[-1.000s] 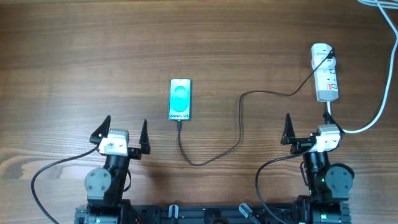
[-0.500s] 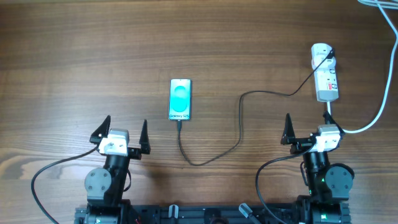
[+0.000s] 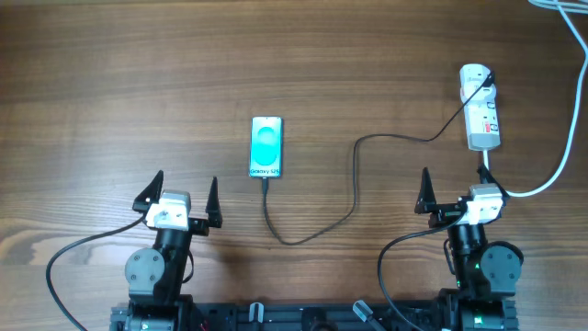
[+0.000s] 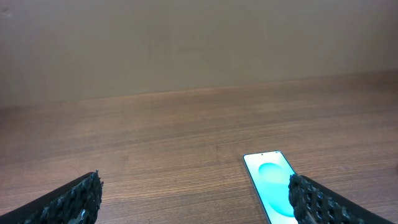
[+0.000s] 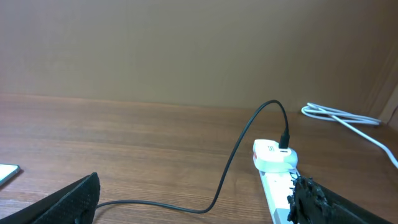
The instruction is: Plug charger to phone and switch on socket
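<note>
The phone lies flat in the table's middle, its screen light blue with a teal oval; it also shows in the left wrist view. The charger, a thin black cable, runs from the phone's bottom edge, loops toward me, then rises to the white socket at the right. In the right wrist view the charger ends at a white adapter on the socket. My left gripper is open and holds nothing, below and left of the phone. My right gripper is open, just below the socket.
A thick white cord leaves the socket's near end and curves up along the right edge to the far corner; it also shows as the white cord in the right wrist view. The wooden table fills the rest.
</note>
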